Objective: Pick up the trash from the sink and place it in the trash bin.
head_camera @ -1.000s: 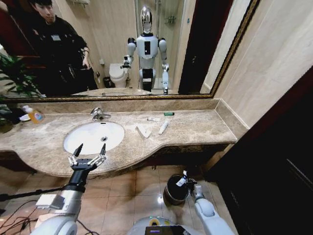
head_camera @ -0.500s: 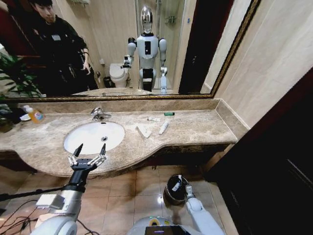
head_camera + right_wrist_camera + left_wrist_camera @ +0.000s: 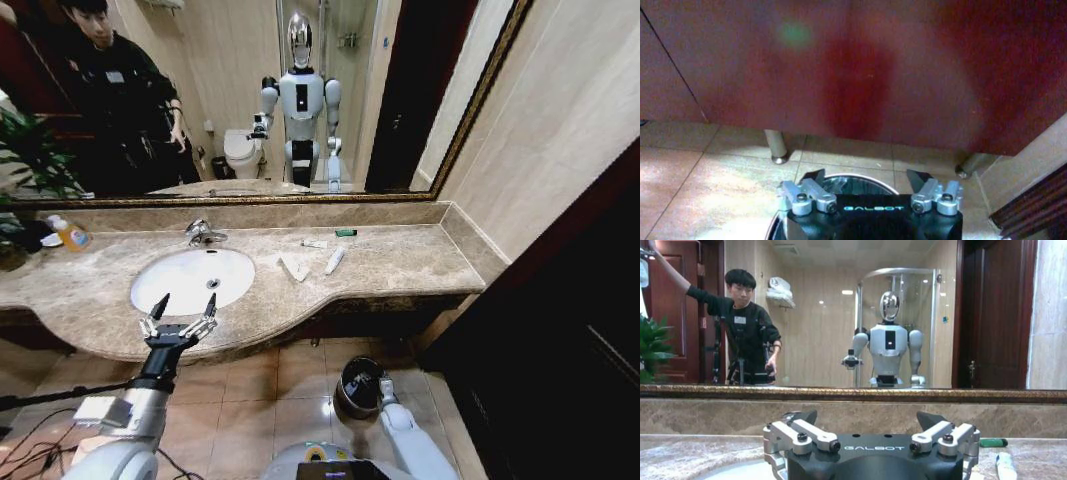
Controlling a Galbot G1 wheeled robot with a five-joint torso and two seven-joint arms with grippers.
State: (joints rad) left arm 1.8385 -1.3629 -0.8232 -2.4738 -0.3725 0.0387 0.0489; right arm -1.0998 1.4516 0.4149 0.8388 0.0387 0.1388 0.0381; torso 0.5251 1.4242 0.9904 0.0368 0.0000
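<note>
Marble countertop (image 3: 400, 262) at frame centre carries four trash (image 3: 294, 267) bits right of the sink (image 3: 190, 278). Left gripper (image 3: 182, 308) hovers open lower left; right gripper (image 3: 865, 181), fingers apart, over trash bin (image 3: 358, 385) bottom centre.

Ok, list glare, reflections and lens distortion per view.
Head view: the wide lens bows the mirror frame and countertop, and a glint sits on the floor tile beside the trash bin. Left wrist view: lamps reflect in the mirror. Right wrist view: a green flare spot on the cabinet beyond the open right end effector.
</note>
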